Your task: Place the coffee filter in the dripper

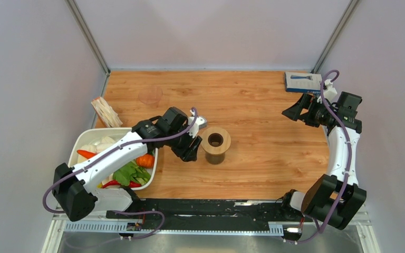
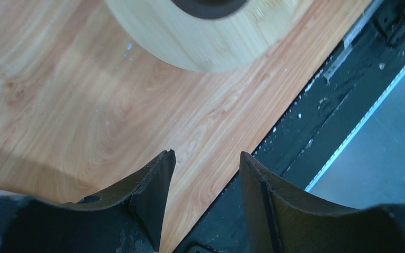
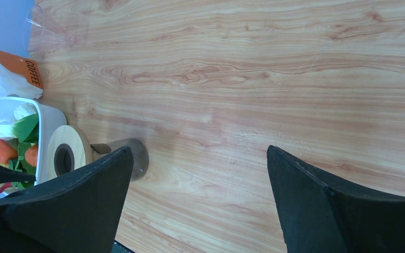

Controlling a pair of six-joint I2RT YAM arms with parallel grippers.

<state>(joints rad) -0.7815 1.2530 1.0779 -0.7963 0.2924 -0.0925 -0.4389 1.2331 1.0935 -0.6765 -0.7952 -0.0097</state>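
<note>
The dripper (image 1: 215, 139) shows as a round tan ring with a dark centre hole, sitting on a brown-tinted glass cup mid-table; any clear cone on it is hard to make out. It also shows in the left wrist view (image 2: 205, 37) and the right wrist view (image 3: 66, 155). White paper coffee filters (image 1: 105, 112) stand in a pack with an orange label at the left edge, also in the right wrist view (image 3: 0, 81). My left gripper (image 1: 191, 153) (image 2: 205, 158) is open and empty just left of the dripper. My right gripper (image 1: 295, 112) (image 3: 198, 153) is wide open and empty at the far right.
A white bin (image 1: 100, 130) of vegetables sits under my left arm. A faint clear round thing (image 1: 150, 95) lies at the back left. A blue box (image 1: 302, 81) lies at the back right corner. A black rail (image 1: 205, 208) runs along the near edge.
</note>
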